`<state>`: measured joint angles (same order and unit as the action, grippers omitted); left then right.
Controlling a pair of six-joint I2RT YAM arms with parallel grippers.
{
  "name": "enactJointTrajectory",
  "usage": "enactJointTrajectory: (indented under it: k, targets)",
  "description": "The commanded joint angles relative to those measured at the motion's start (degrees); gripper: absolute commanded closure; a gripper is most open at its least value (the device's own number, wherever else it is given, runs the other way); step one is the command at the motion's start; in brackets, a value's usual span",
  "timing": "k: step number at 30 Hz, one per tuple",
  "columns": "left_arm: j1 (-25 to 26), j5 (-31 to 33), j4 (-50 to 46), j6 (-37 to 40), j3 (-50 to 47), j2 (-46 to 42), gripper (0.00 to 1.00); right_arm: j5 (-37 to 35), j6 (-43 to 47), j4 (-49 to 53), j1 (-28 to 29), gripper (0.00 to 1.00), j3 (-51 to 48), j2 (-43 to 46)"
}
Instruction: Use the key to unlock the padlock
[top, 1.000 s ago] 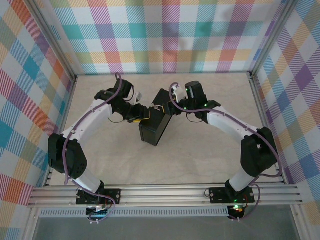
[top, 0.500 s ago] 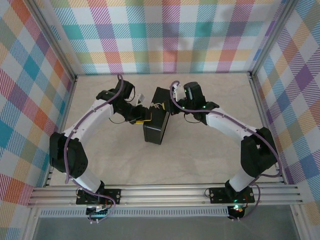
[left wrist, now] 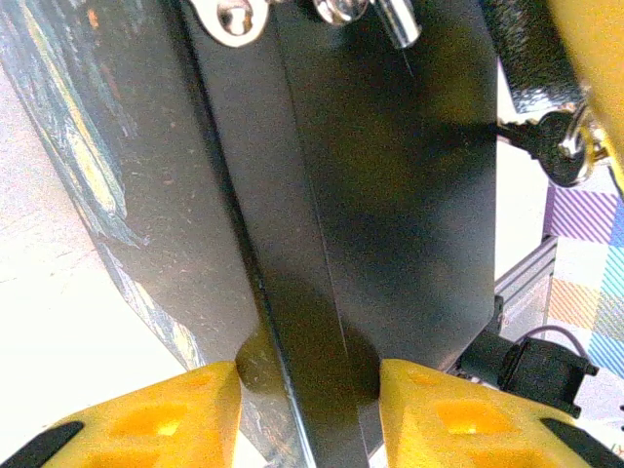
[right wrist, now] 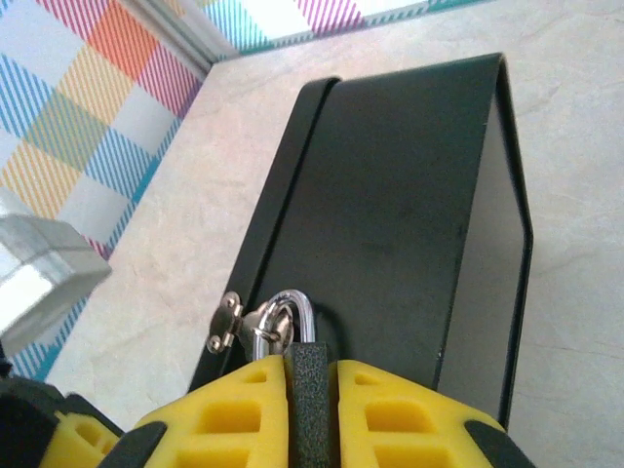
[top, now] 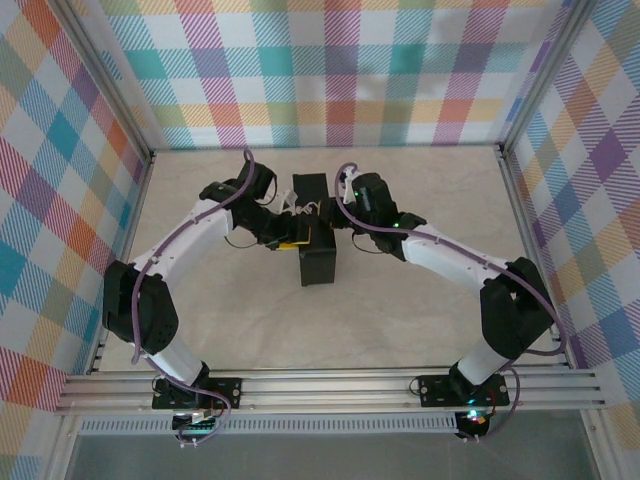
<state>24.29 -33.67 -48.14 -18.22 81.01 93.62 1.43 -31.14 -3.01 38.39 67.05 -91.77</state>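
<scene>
The black box [top: 320, 250] with the painted lid [left wrist: 68, 146] stands in the middle of the table. My left gripper [left wrist: 308, 375] is shut on the box, one yellow finger [left wrist: 175, 409] on each side of its front face. The black padlock [right wrist: 312, 390] hangs by its silver shackle [right wrist: 297, 310] from the box's hasp [right wrist: 232, 320]. My right gripper [right wrist: 312, 366] is shut on the padlock's body. In the left wrist view a small dark-headed key [left wrist: 548, 146] on a silver ring sticks out beside the padlock; whether it sits in the lock is unclear.
Plaid walls with aluminium rails [top: 520, 200] close the table on three sides. Both arms [top: 450, 260] reach inward and meet at the box. Bare beige tabletop [top: 330, 330] lies between the box and the arm bases.
The box has swung from a slant to nearly straight, front to back, and moved slightly back. Both grippers moved with it, the right one shifting left.
</scene>
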Motion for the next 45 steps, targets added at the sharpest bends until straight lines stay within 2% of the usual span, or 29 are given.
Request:
enactJointTrajectory:
  k: [1, 5, 10, 20, 29, 34, 39, 41, 45]
  targets:
    - [1.03, -1.3, 0.41, 1.03, -1.58, 1.74, 0.6, -4.69, -6.87, -7.59, 1.05, 0.97, -0.97, -2.38]
    - [1.06, -1.31, 0.71, 1.16, -2.27, 1.63, 0.6, -9.02, -11.21, -11.94, 1.63, 0.98, -1.96, -4.09]
    - [1.0, -0.66, -0.1, 1.75, -1.34, 1.33, 0.6, -14.59, -10.86, -12.26, 1.6, 0.97, -1.0, -5.17]
    - [0.93, -1.31, 1.58, 1.09, -2.78, 0.96, 0.59, -15.94, -13.18, -15.04, 1.97, 0.98, 1.03, -8.74]
    - [0.33, -1.75, 2.4, 1.3, -2.92, 0.59, 0.59, -26.4, -16.82, -22.4, 1.99, 0.98, -0.8, -10.05]
    - [-0.76, -2.28, 2.28, 0.84, -3.21, -0.39, 0.59, -25.65, -16.46, -19.3, 1.91, 0.98, 3.47, -11.49]
    - [-2.64, -5.03, 5.25, -1.37, -3.04, -4.72, 0.55, -26.53, -15.4, -18.57, 1.94, 0.97, 3.37, -11.28]
    - [-3.17, -3.3, 6.57, -2.4, -2.11, -5.63, 0.53, -25.95, -16.0, -19.2, 1.95, 0.98, 3.27, -11.71]
    - [-4.84, 4.3, 9.6, -4.34, -0.46, -4.86, 0.51, -23.57, -17.67, -19.53, 1.86, 0.99, 3.19, -12.12]
